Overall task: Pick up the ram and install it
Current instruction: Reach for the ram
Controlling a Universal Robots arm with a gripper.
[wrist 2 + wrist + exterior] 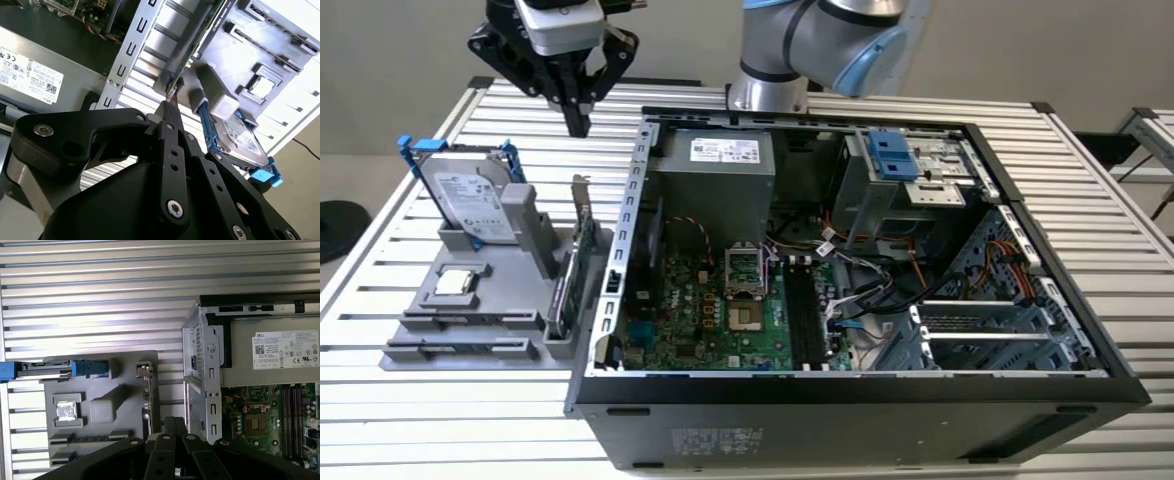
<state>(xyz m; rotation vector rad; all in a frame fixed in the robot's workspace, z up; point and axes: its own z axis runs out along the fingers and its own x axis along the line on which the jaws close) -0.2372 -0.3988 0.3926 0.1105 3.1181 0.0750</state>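
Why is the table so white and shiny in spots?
In the exterior view, glare whitens the table near the tray; in the first wrist view, a bright band crosses its slats; in the second wrist view, the gripper stands dark against them.

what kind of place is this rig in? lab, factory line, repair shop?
Probably a robotics lab bench: an open computer case on a slatted metal table, a grey fixture holding a hard drive, a robot arm behind the case.

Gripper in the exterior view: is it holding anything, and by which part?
Nothing is held. The black two-fingered gripper hangs with its fingertips closed together and bare, near the grey parts holder and beside the open black computer case.
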